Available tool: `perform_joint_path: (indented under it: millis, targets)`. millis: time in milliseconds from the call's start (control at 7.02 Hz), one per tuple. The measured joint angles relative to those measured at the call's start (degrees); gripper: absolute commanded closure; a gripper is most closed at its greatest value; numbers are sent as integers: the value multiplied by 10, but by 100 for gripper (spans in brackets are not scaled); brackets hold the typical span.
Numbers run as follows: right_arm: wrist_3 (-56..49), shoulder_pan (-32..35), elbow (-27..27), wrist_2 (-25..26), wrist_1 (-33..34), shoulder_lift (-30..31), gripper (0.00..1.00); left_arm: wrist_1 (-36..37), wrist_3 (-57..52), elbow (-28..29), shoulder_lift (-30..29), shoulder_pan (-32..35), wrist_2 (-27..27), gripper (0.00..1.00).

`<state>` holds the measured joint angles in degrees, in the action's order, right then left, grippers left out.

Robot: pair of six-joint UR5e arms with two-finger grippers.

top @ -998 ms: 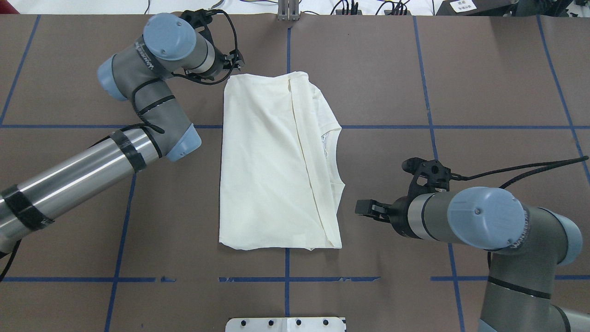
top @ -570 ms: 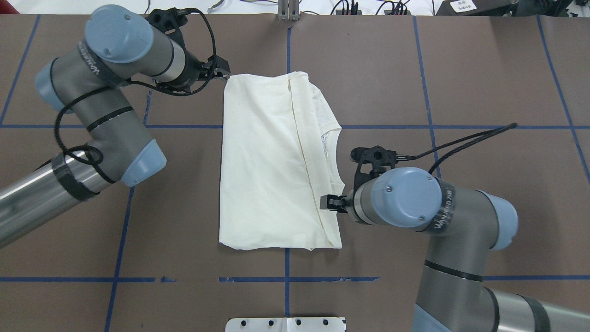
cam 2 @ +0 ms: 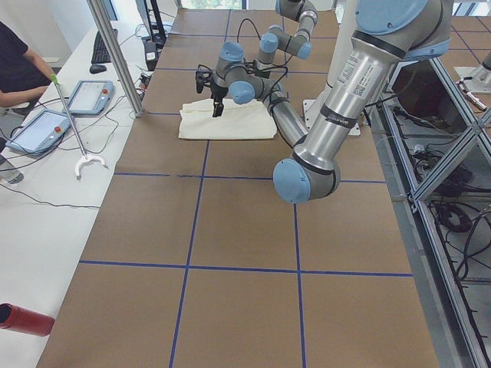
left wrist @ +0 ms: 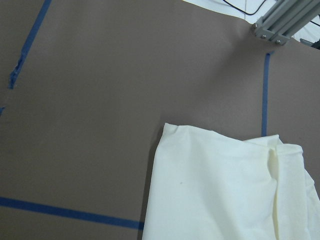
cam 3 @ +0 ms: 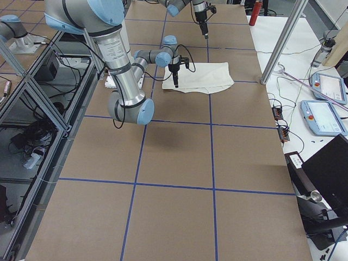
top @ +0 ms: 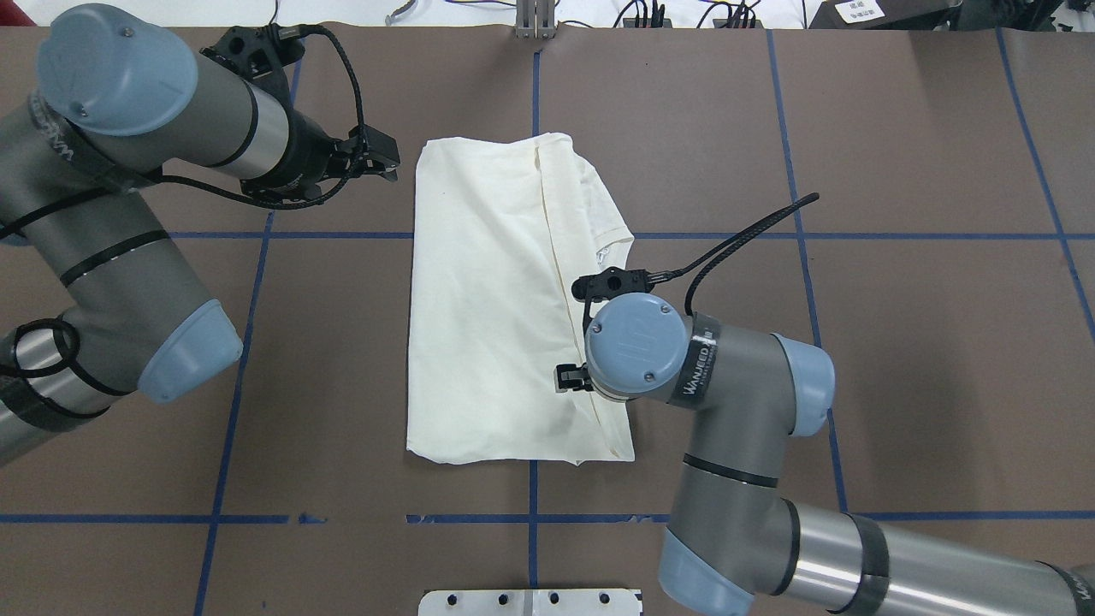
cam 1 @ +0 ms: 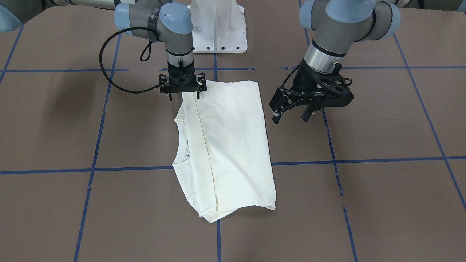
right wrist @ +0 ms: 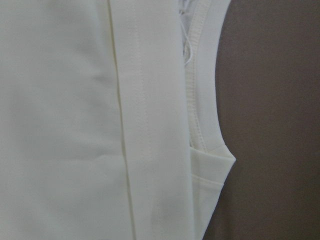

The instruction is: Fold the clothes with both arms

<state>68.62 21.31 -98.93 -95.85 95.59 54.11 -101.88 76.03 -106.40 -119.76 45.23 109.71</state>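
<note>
A robotics lab: tape-gridded table (top: 898,128), teach pendants (cam 3: 322,117), aluminium framing (cam 2: 116,54).

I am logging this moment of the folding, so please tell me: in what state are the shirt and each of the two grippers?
shirt: folded into a long rectangle, flat on the table, plain side up, collar at its right edge.
left gripper: open, empty, beside the shirt's far left corner, not touching it.
right gripper: open, pointing down over the shirt's right edge near the collar.
</note>
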Motion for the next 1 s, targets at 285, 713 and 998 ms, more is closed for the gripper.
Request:
perform_joint_path:
  millis: [285,713,998]
  targets:
    - [-16,-2,54,-16,46,-46,0,0,0,-3,4,-1,1,0]
    - [-56,-3,75,-30,81,-54,0,-2,1,-2,5,-6,2,0]
    - [-70,2,75,-36,93,-55,0,-4,2,2,7,-12,1,0]
